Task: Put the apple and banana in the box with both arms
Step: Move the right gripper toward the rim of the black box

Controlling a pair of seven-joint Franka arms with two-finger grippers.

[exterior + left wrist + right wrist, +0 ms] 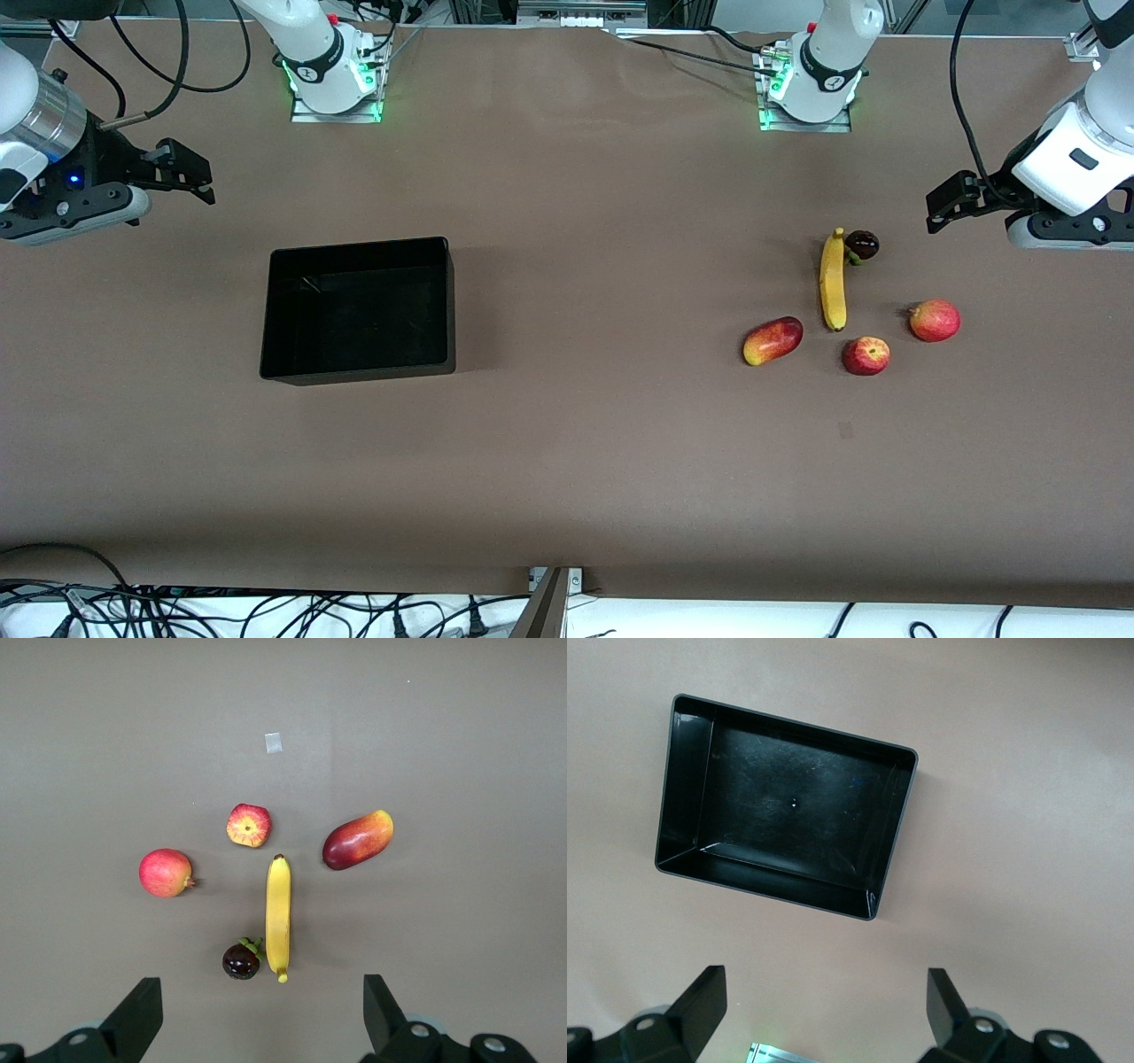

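Apple [866, 355] and banana [832, 280] lie on the brown table [576, 443] toward the left arm's end, both outside the box [358, 309]. No readable writing, brand or label shows on any fruit, on the box or on the arms. The apple sits nearer the front camera than the banana, close to the banana's lower tip but apart from it, its stem dimple turned up. The banana lies straight, pointing from the robots' side toward the front camera. A dark purple fruit with a green cap [861, 245] is right beside the banana's tip on the robots' side. A pinkish-red round fruit [935, 320] rests near the apple toward the left arm's end, and an oblong red-and-yellow fruit [772, 341] lies near it toward the box. A small pale square mark [273, 742] shows on the table close to the apple.

The box stands toward the right arm's end, well apart from the fruit, with nothing in it.

The left gripper [952, 202] hangs in the air over the table edge by the fruit group, fingers spread wide and holding nothing. The right gripper [182, 168] hangs over bare table near the box, also spread wide with nothing between its fingers. Both arms wait.
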